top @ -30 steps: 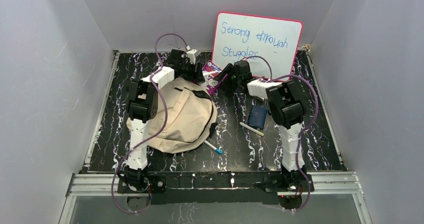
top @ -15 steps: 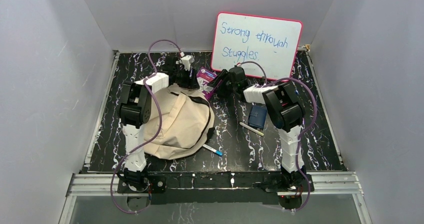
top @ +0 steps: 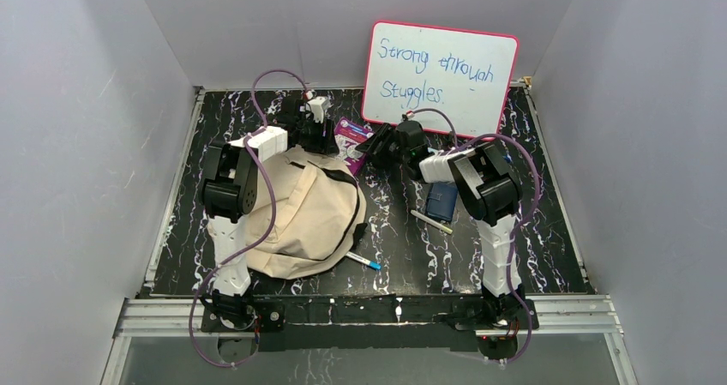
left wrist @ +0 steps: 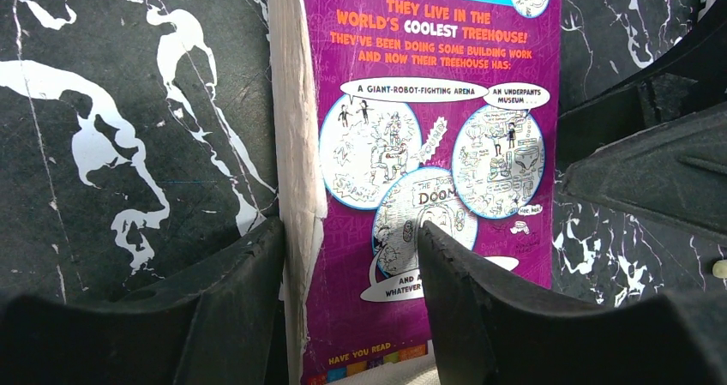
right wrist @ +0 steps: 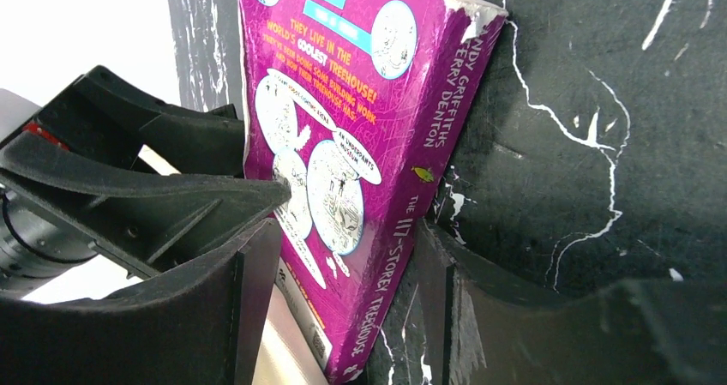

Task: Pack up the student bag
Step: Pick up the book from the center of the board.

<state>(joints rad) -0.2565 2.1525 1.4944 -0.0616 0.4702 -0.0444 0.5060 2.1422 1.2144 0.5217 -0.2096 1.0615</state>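
Top external view: just beyond the student bag (top: pixel 313 213), slumped on the counter (top: pixel 549 231), the left claw (left wrist: pixel 347 239) and right claw (right wrist: pixel 347 231) straddle one purple book (top: pixel 353 135), whether clamped I cannot tell, probably to lift it together.

Glossy purple card cover on the book (left wrist: pixel 437 145), with rough, yellowed paper down its page edge. The left gripper (left wrist: pixel 350 231) shows fingers (left wrist: pixel 223 316) of matt black plastic, ragged along the rims. The table (left wrist: pixel 111 102) is smooth and black, marble-veined, faintly shiny. The student bag (top: pixel 313 213) is soft, matt beige cloth. The whiteboard (top: pixel 441 68) looks slick and glossy.
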